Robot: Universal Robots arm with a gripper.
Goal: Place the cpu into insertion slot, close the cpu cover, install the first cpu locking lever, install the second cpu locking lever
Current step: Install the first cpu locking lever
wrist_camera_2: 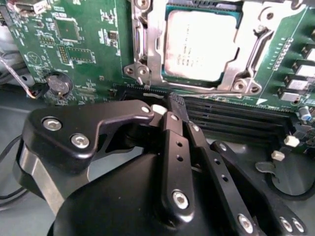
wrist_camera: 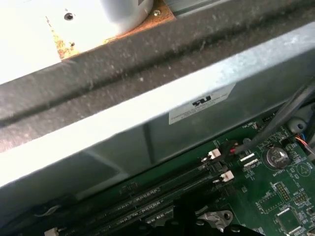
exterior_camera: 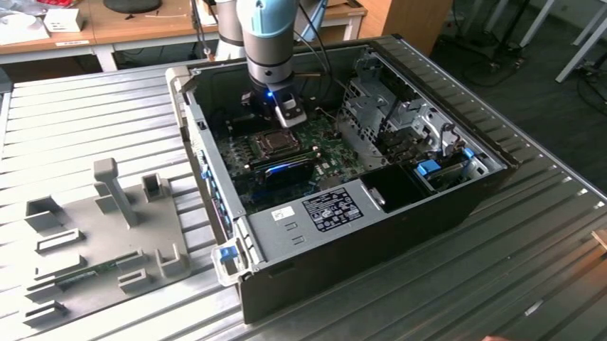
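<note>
While under one cover (wrist_camera_2: 149, 49), one cpu (wrist_camera_2: 199, 46)

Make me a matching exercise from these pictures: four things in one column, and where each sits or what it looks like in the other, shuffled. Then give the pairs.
1. cpu
2. coin battery
3. memory slots
4. grey fixture tray

A. long and black, in parallel rows
B. outside the computer case, at the exterior view's left
C. round and silvery, on the green board
D. framed by the silvery cpu cover

Pairs: 1-D, 2-C, 3-A, 4-B.
</note>
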